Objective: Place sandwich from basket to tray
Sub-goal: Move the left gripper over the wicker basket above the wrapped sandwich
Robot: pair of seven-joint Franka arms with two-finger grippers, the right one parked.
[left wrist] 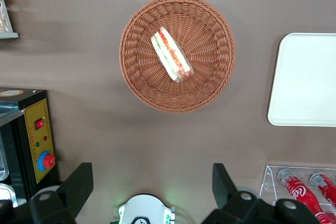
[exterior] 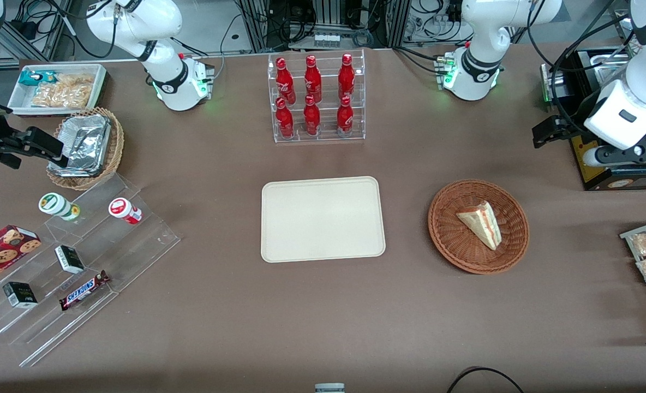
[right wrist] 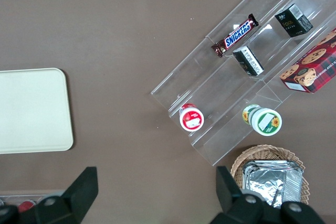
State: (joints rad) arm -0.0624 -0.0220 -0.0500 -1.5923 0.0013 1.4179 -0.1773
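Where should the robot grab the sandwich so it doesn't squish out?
Probably from straight above, closing on the two flat bread faces at the thick middle of the sandwich, not the pointed tip. It stands on edge in the basket, filling side up, so both faces are reachable. The gripper is open, high above the table beside the basket.

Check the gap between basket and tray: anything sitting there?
Nothing. In the front view only bare brown table separates the basket holding the sandwich from the tray. The tool hangs open, high above, farther from the camera.
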